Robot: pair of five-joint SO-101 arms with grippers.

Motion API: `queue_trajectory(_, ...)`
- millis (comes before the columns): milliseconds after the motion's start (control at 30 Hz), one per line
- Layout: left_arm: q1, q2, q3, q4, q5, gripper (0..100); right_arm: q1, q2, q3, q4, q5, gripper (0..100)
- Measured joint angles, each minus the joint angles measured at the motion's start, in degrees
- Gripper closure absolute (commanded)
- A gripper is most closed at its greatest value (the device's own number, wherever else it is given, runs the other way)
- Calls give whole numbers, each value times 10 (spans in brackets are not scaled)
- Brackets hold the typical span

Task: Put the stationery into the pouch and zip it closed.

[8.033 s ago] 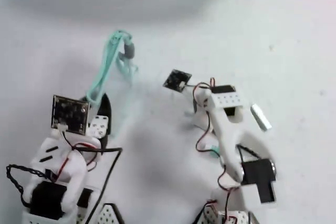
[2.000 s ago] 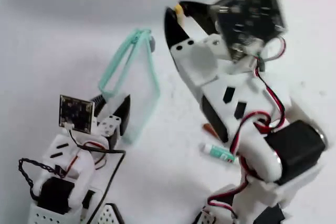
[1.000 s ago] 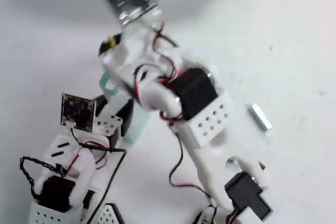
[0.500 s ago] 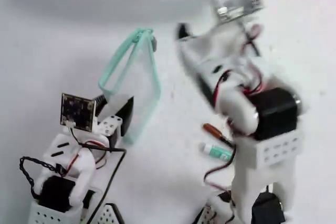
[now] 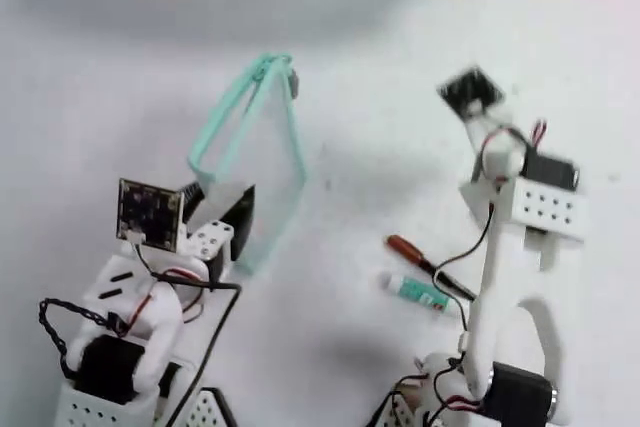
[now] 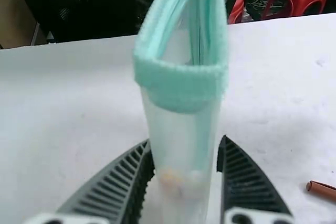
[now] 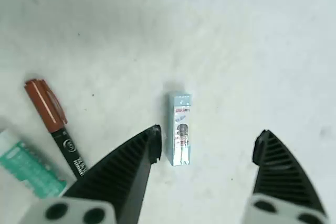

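The pouch (image 6: 181, 77), clear-walled with a teal zip band, stood on its narrow edge between the fingers of the left tool (image 6: 184, 148). Both ribbed fingers (image 6: 126, 179) pressed flat on its lower sides, so the tool was clamped on it. The zip mouth gaped open at the end of the pouch away from the tool. Low inside the pouch, level with the fingers, lay something small, pale and orange, too blurred to name. The left arm (image 5: 130, 317) sat folded low behind the tool, its wrist pointing along the desk (image 5: 120, 57) toward the pouch.

Out on the desk, off to the side of the left tool, the rest of the stationery lay loose. A small pale-blue box (image 7: 178, 128) lay flat beneath the right tool (image 7: 209, 132), within its gap and just beside one finger, touching neither. That tool was spread wide and held nothing. Beyond the same finger lay a marker (image 7: 58, 132) with a brown cap and a dark barrel. A white and green tube (image 7: 29, 166) lay farther out again, close to the marker. The right arm (image 5: 500, 277) rose from its base and bent over at the wrist, so the tool pointed down at the desk.
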Motion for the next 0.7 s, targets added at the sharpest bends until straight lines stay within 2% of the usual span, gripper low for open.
queue_trajectory(100,0,4,9,-4,0,797,11,0,81,-90,17,730)
queue_trajectory(267,0,7,11,-6,0,797,18,11,110,-121,33,730)
queue_trajectory(533,0,7,11,-7,0,797,70,235,-16,-123,33,741)
queue_trajectory(600,0,7,11,-7,0,797,73,298,-55,-112,33,809)
queue_trajectory(700,0,8,11,-7,0,797,73,349,-109,-91,34,968)
